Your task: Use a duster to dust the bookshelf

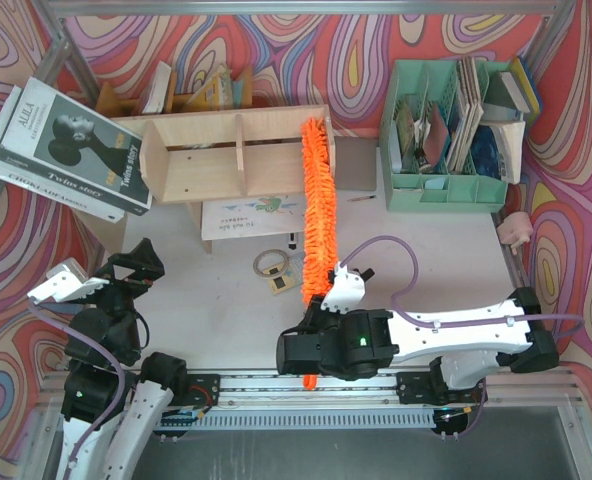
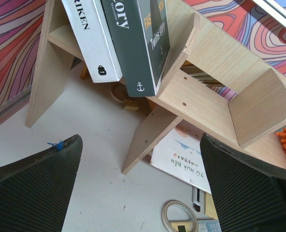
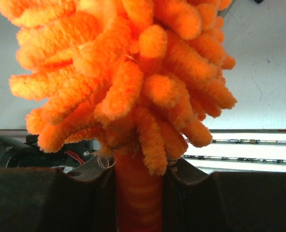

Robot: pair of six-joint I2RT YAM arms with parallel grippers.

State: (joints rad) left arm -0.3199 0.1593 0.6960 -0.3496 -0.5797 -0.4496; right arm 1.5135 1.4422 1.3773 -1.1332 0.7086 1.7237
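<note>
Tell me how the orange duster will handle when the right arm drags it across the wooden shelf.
The duster likely weighs little: its head is all loose fluffy tufts. Those should squash softly against the bookshelf. It runs straight out from the right gripper, so its core seems fairly stiff.

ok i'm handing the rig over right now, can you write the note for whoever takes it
Right gripper: shut on the duster handle.
Left gripper: open, empty, facing the bookshelf near its left leg.
The duster's fluffy head lies across the shelf's right compartment.
Done: duster in hand and at the shelf.
Left: sweep the compartments. How much is already wiped cannot be told.
</note>
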